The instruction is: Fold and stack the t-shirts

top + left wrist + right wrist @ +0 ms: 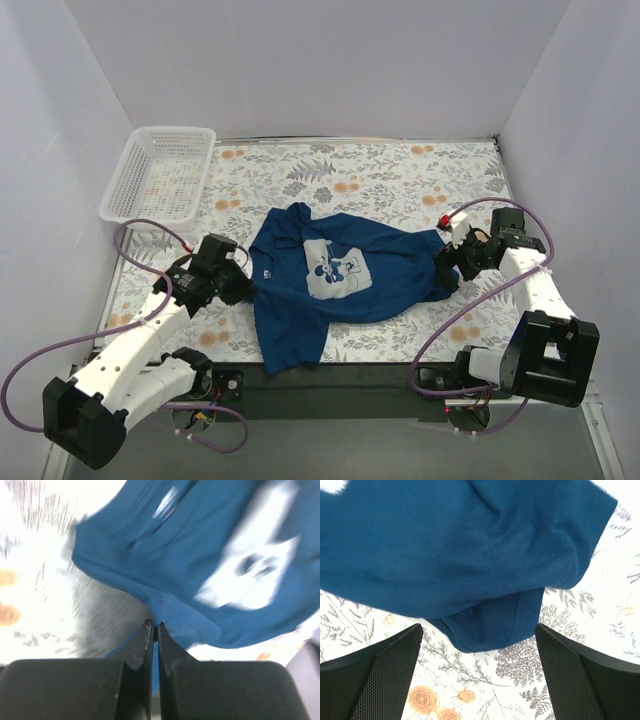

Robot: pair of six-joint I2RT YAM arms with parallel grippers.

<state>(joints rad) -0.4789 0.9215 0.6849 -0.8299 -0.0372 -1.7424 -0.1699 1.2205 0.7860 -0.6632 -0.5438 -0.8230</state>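
A blue t-shirt (pixel 335 275) with a white print lies spread and rumpled on the floral tablecloth (pixel 380 180) at the middle. My left gripper (pixel 243 288) is shut on the t-shirt's left edge; in the left wrist view the blue cloth (pixel 200 565) is pinched between its closed fingers (pixel 154 630). My right gripper (pixel 447 268) is open at the t-shirt's right end. In the right wrist view a folded corner of the t-shirt (pixel 490 625) lies just ahead of and between its wide-apart fingertips (pixel 400 650), not held.
A white mesh basket (pixel 160 172) stands at the back left corner. White walls close in the table on three sides. A dark strip (pixel 330 385) runs along the near edge between the arm bases.
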